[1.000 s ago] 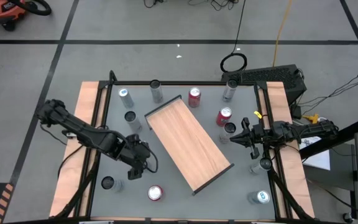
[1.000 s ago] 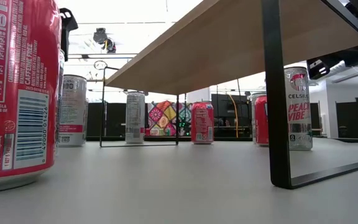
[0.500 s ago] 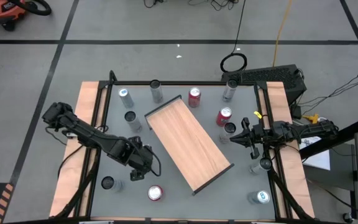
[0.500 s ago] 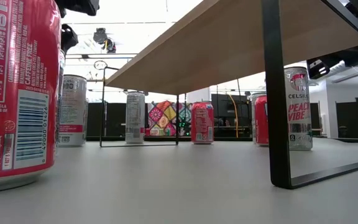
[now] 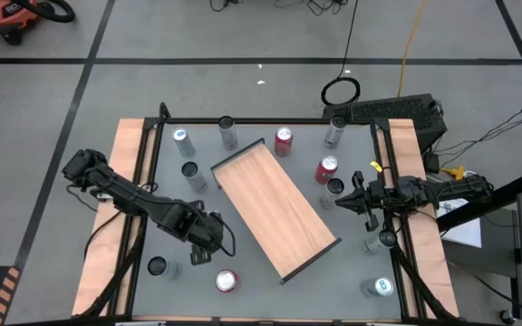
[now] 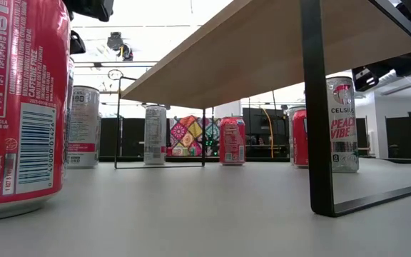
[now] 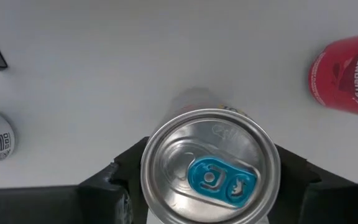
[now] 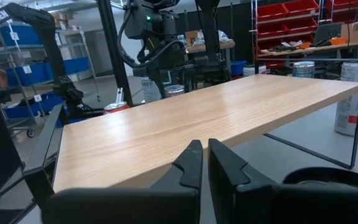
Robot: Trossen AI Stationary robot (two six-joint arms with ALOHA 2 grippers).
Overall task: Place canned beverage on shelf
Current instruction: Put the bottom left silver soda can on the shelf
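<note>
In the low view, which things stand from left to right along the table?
Big red can → white can → white can with small print → red can → Celsius can.

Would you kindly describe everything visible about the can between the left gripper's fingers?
The can is silver-topped aluminium with a blue pull tab, unopened and upright. It sits between the dark fingers of the left gripper, which close against both its sides, above the grey table near the shelf. Its side label is hidden.

Left end effector [image 5: 201,254] hovers beside the bare shelf [image 5: 275,210], among scattered cans.
</note>
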